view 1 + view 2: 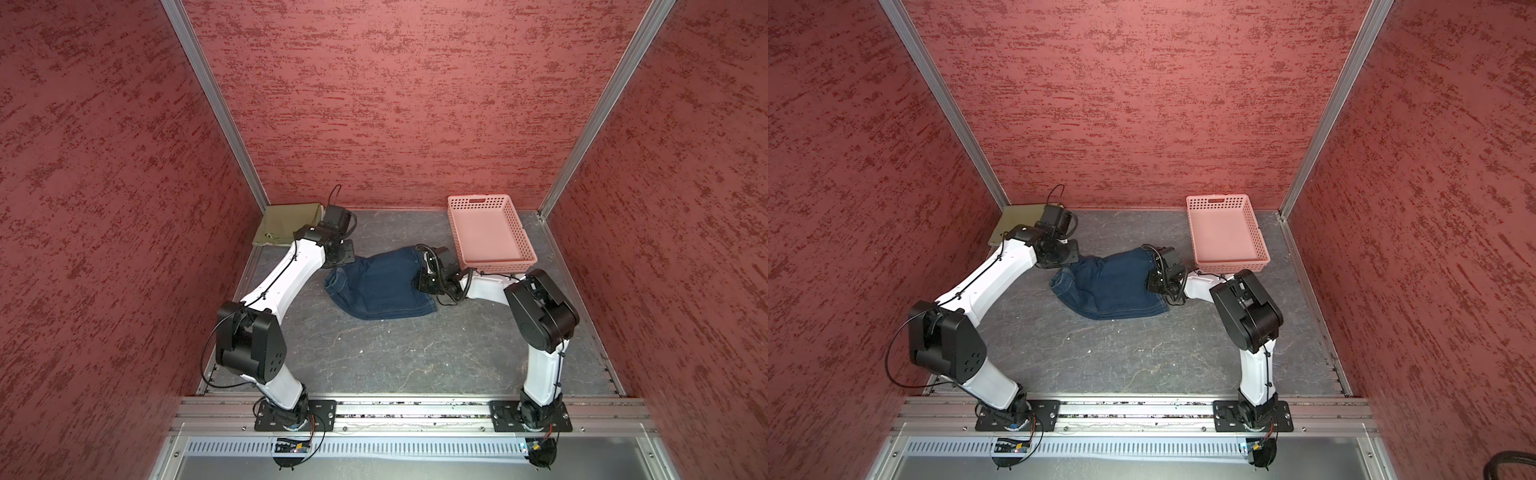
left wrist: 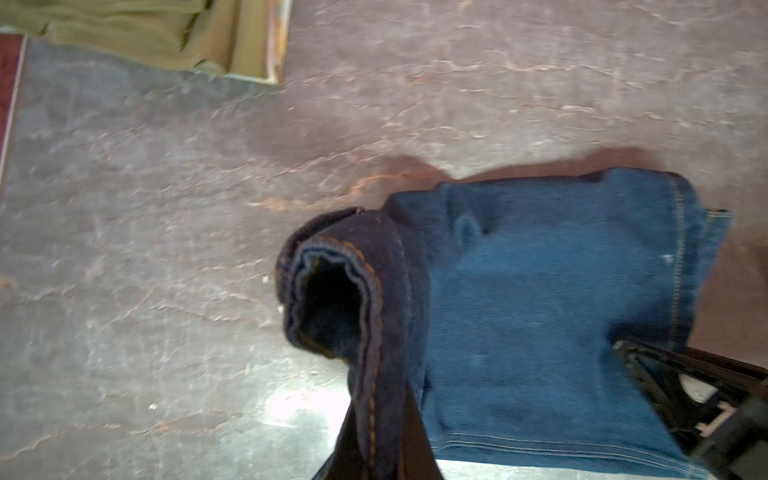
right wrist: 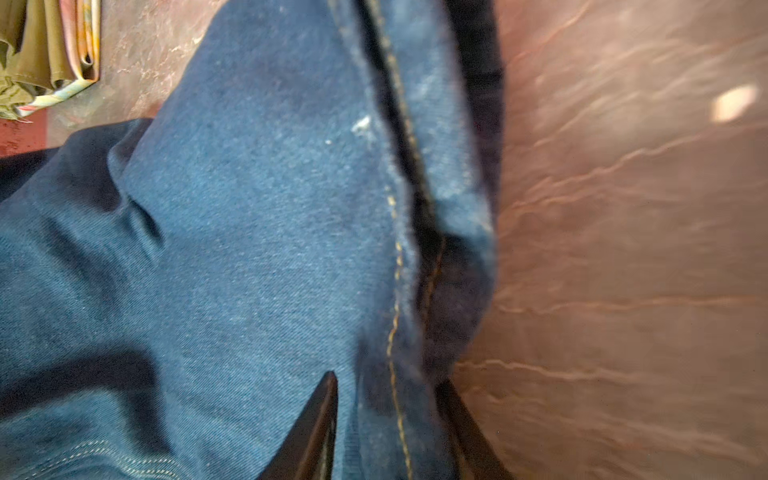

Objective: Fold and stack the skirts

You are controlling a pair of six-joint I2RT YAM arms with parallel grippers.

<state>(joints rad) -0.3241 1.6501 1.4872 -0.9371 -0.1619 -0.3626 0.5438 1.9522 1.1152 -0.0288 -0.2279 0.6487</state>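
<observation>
The dark blue denim skirt (image 1: 380, 282) lies loosely spread in the middle of the grey table (image 1: 374, 357), between the two arms. The left gripper (image 2: 380, 453) is clamped on its stitched edge, and that end is bunched into a raised loop, which looks like a corner held up for folding. The right gripper (image 3: 390, 415) sits at the opposite edge with a jaw on each side of the seamed fold and cloth between them. It has not bitten down yet. My guess is that each arm takes one end so the denim can be lifted and doubled over evenly.

In the far left corner, the olive-green skirt (image 1: 286, 222) is folded flat on top of the floral skirt (image 3: 85, 41), of which only a striped edge peeks out. That looks like the stack the denim should join. The pink perforated basket (image 1: 490, 203) stands at the far right, clear of the cloth
</observation>
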